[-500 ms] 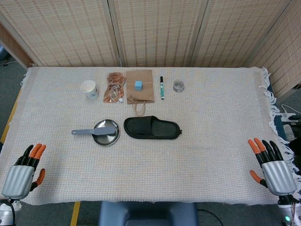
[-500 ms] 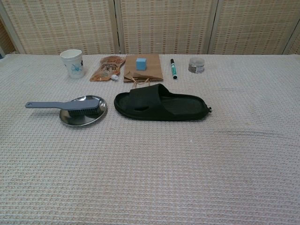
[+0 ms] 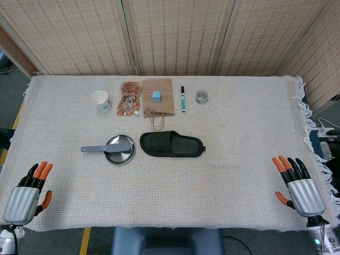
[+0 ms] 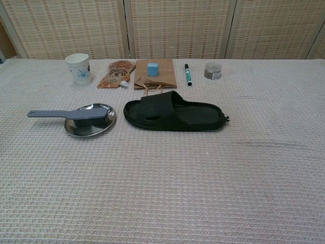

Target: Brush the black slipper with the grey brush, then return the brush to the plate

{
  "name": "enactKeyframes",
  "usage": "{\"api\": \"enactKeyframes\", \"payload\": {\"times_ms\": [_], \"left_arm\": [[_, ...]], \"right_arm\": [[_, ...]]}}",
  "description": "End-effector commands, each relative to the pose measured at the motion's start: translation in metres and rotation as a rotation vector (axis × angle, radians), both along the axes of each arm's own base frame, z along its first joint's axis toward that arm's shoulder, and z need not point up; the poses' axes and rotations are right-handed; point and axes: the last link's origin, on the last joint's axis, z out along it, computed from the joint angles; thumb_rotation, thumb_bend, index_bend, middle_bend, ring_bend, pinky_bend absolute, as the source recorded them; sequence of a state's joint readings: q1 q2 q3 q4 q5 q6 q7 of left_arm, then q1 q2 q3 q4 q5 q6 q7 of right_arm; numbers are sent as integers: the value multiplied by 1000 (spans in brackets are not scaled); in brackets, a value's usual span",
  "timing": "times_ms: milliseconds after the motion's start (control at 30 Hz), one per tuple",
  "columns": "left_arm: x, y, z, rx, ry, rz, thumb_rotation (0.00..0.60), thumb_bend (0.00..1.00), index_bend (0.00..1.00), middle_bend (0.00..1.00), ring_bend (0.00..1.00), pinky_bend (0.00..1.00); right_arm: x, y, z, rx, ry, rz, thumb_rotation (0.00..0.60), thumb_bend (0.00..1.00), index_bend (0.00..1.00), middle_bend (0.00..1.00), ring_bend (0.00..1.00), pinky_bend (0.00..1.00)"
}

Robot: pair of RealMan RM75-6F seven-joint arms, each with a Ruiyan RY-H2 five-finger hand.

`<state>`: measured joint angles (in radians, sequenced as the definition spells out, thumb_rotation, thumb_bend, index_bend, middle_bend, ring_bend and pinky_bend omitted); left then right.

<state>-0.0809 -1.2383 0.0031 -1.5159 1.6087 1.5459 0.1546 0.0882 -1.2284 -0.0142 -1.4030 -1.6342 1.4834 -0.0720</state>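
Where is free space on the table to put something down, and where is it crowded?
Free: the wide cloth between the slipper and the near edge, and the whole right side. Crowded: the far row from cup to small jar, and around the plate and brush.

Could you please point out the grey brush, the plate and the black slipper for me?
grey brush [image 4: 71, 115], chest view, where handle meets head.
plate [image 4: 85, 130], chest view, near rim.
black slipper [image 4: 195, 114], chest view, footbed.
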Motion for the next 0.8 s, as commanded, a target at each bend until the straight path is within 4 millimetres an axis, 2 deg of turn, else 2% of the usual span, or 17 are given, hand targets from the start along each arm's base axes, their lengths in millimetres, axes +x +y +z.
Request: {"api": "enactKeyframes", "payload": {"times_ms": [33, 100, 167, 300, 333, 467, 567, 700, 800], "left_arm": [[1, 3, -3, -26, -28, -6, 600, 496, 0, 0, 21, 277], [7, 11, -9, -56, -36, -27, 600, 477, 0, 0, 26, 278], [20, 26, -17, -87, -31, -70, 600, 454, 0, 0, 84, 315], [53, 67, -38, -161, 40, -147, 600, 433, 0, 0, 371, 607], [63, 80, -46, -187, 59, -157, 600, 427, 0, 0, 418, 650], [83, 121, -72, -263, 120, -140, 600, 418, 0, 0, 475, 726], [95, 143, -91, -302, 134, -133, 600, 416, 0, 6, 570, 825], [103, 161, -112, -292, 151, -147, 600, 419, 0, 68, 745, 973], [103, 173, -126, -276, 173, -133, 600, 420, 2, 99, 823, 1000]], "right_arm": [[1, -9, -2, 2, -9, -3, 600, 156, 0, 0, 0, 0], [4, -14, -4, 3, -10, 11, 600, 156, 0, 0, 0, 0], [8, -19, -6, 7, -13, 29, 600, 156, 0, 0, 0, 0], [15, -25, -7, 6, -15, 50, 600, 157, 0, 0, 0, 0], [15, -26, -8, 4, -18, 48, 600, 157, 0, 0, 0, 0], [10, -24, -5, -6, -23, 28, 600, 156, 0, 0, 0, 0], [4, -21, -2, -17, -24, 9, 600, 156, 0, 0, 0, 0], [1, -22, 3, -26, -31, -5, 600, 156, 0, 0, 0, 0], [0, -20, 5, -26, -29, -6, 600, 156, 0, 0, 0, 0]]}}
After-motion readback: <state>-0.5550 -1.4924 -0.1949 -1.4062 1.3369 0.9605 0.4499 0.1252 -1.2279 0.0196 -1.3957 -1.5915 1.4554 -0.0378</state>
